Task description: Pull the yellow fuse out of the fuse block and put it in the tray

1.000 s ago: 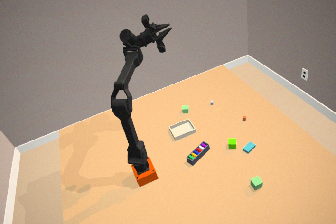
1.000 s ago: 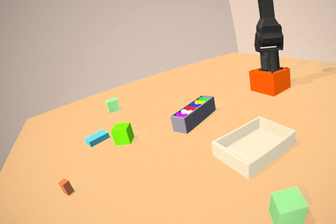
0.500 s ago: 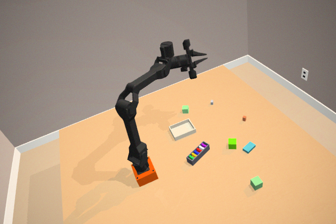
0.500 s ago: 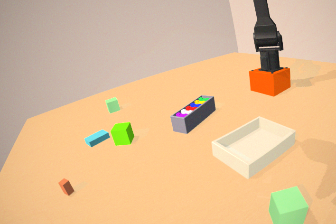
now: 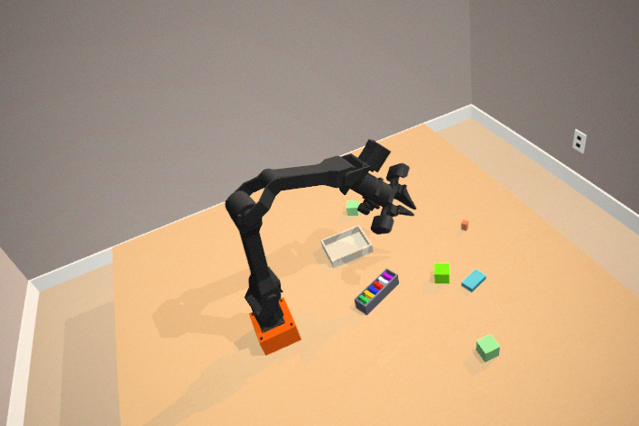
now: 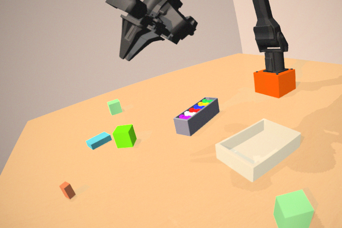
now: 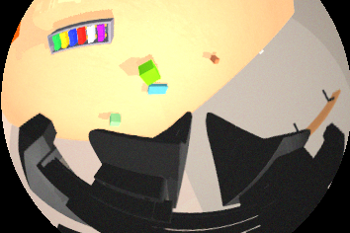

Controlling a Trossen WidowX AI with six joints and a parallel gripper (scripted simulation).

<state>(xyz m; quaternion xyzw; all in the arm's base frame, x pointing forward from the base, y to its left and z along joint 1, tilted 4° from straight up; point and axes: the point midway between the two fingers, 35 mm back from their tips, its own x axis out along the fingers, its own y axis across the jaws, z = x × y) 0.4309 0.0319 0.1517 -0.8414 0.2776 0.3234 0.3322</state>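
The grey fuse block (image 5: 376, 291) lies on the floor with a row of coloured fuses in it. The yellow fuse (image 5: 369, 294) sits second from the green end, and it also shows in the exterior view (image 6: 202, 104) and the wrist view (image 7: 63, 38). The cream tray (image 5: 347, 245) stands empty just beyond the block, and shows in the exterior view (image 6: 257, 148). My gripper (image 5: 412, 208) hangs high in the air, above and beyond the tray, well clear of the block. Its fingers (image 6: 125, 57) are nearly together with nothing between them (image 7: 198, 124).
A lime cube (image 5: 441, 273) and a cyan block (image 5: 473, 280) lie to the right of the fuse block. Light green cubes sit behind the tray (image 5: 352, 208) and at the front right (image 5: 487, 347). A small brown block (image 5: 464, 225) lies behind the cyan block. The arm's orange base (image 5: 273, 330) stands to the left of the block.
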